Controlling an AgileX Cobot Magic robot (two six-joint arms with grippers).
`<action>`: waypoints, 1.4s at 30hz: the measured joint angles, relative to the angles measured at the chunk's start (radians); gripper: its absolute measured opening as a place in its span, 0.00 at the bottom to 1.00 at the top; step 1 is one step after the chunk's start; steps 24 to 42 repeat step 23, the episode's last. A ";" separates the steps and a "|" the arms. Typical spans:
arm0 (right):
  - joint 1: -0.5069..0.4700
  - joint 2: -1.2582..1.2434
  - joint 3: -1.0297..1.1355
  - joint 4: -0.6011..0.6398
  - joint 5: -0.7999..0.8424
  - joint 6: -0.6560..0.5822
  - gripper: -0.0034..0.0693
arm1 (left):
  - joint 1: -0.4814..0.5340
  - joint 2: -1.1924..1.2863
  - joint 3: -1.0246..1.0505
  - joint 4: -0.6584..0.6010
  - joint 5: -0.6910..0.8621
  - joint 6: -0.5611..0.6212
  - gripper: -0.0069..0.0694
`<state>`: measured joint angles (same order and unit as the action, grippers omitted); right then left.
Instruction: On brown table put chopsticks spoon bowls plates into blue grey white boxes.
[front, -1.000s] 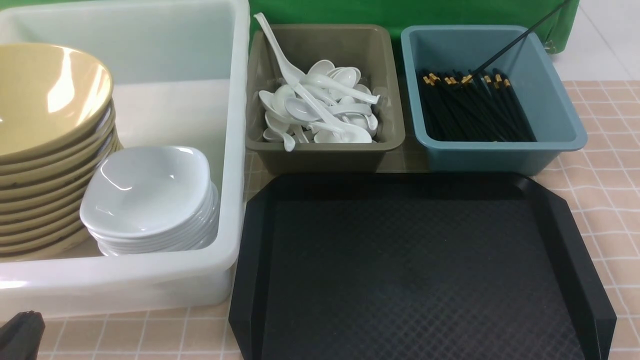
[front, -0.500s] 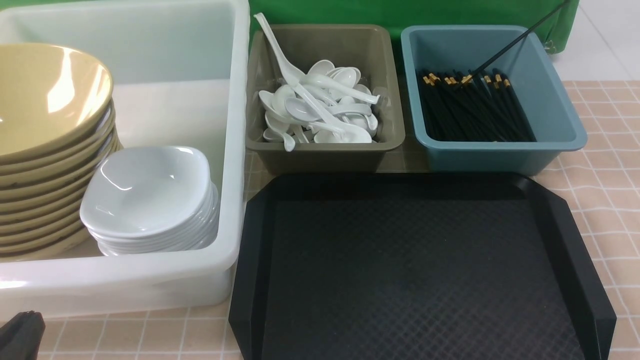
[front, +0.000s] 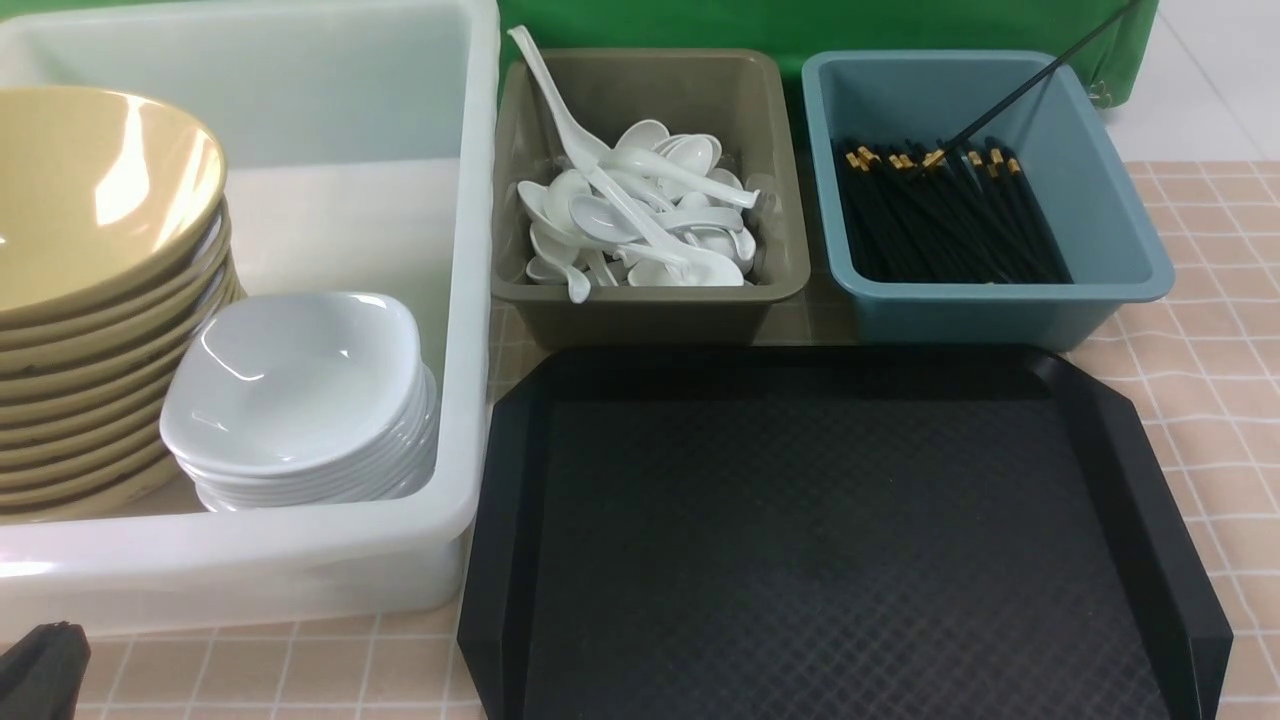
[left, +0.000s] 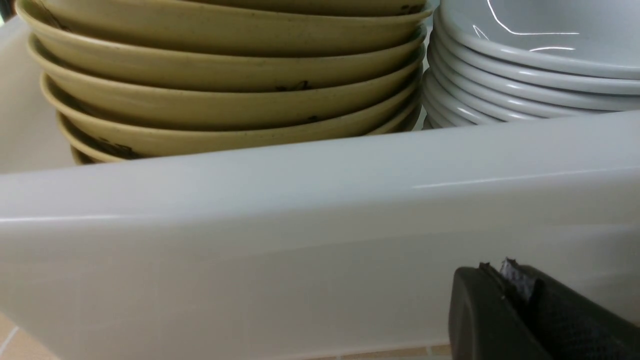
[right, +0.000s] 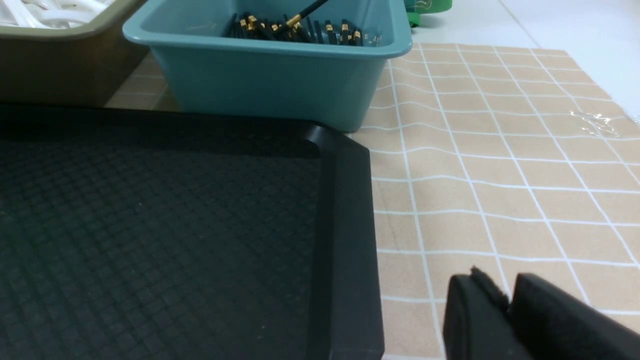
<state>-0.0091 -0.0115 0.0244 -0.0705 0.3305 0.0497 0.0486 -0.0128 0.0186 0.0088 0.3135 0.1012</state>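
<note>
Nothing has shifted across the last second, so you are looking at a settled scene, and I judge the sorting finished or very nearly so.

Your left gripper (left: 505, 290) sits at about 7 o'clock in the front view, its two dark jaws pressed together on nothing, just short of the near wall of the large translucent white plastic box (front: 470, 300). Behind that wall stand the stacked glossy mustard-yellow round bowls (front: 100, 300) and, beside them toward 3 o'clock, the stacked small white rounded-square plates (front: 300, 400).

Your right gripper (right: 510, 305) shows only in its wrist view; its jaws are partly open and empty, though the view cuts them off. It hangs low over the pinkish-tan tiled brown table (front: 1200, 350), just beside the textured black octagonal tray (front: 830, 540), which carries nothing.

Beyond the tray, at 12 o'clock, the olive-grey plastic box (front: 780, 290) holds the heap of glossy white soup spoons (front: 640, 220). At 1 o'clock the teal-blue plastic box (front: 1150, 280) holds the thin black gold-banded chopsticks (front: 950, 220); one stick leans over its far rim.
</note>
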 joint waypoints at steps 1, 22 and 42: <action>0.000 0.000 0.000 0.000 0.000 0.000 0.26 | 0.000 0.000 0.000 0.000 0.000 0.000 0.10; 0.000 0.000 0.000 0.000 0.000 0.000 0.29 | 0.001 0.000 0.000 0.000 0.000 0.000 0.10; 0.000 0.000 0.000 0.000 0.000 0.000 0.29 | 0.001 0.000 0.000 0.000 0.000 0.000 0.10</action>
